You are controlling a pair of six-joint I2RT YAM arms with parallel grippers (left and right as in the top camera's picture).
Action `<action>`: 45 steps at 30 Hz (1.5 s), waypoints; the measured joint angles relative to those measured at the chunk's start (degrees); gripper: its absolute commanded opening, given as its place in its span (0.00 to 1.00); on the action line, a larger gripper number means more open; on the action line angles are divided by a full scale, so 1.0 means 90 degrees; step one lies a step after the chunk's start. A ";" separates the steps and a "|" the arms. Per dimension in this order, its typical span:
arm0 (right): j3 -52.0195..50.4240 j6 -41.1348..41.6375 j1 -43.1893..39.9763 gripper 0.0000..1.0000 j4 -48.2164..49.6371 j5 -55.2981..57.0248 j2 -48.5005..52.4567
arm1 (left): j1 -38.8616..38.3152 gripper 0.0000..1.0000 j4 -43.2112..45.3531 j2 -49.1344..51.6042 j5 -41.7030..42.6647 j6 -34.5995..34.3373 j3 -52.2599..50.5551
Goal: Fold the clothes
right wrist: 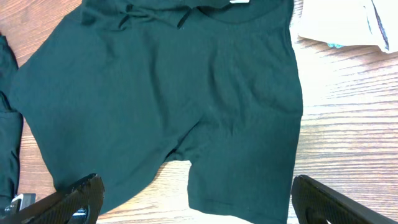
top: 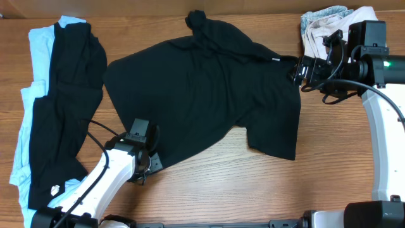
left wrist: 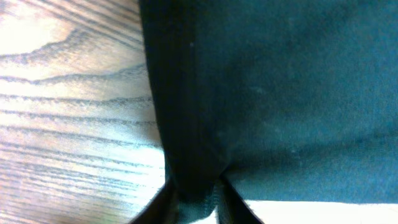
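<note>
Pinching black garment edge, left pincer closed on fabric; right pincer spread wide, holding nothing.

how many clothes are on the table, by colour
black: 2, the spread black garment and the black garment on the left pile
light blue: 1, the light blue garment under that pile
pale: 1, the pale bundle at top right, pieces inside unclear
total: 4

- Wood-grain bench carries three lots of cloth.
- Black garment lies spread at centre.
- Light blue garment lies at left, black clothes overlapping it.
- Pale crumpled cloth sits at one corner.
</note>
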 measured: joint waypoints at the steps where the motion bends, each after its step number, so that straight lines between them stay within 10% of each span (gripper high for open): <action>1: 0.0000 0.0002 0.0000 1.00 0.0000 0.0002 0.0000 | 0.0000 0.04 0.0005 0.0005 0.0005 -0.0002 0.0000; 13: 0.0000 0.0000 0.0000 1.00 -0.0012 0.0002 0.0000 | 0.0000 0.04 -0.2169 0.0078 -0.0051 0.0194 0.1950; 35: 0.0000 0.0000 0.0000 1.00 -0.0046 0.0073 0.0000 | 0.0000 0.04 0.0214 0.2001 -0.1115 0.0857 0.2798; 45: -0.0002 0.0000 0.0000 1.00 -0.0138 0.0124 0.0000 | 0.0000 0.04 -0.3645 0.1826 0.0376 0.0945 0.4393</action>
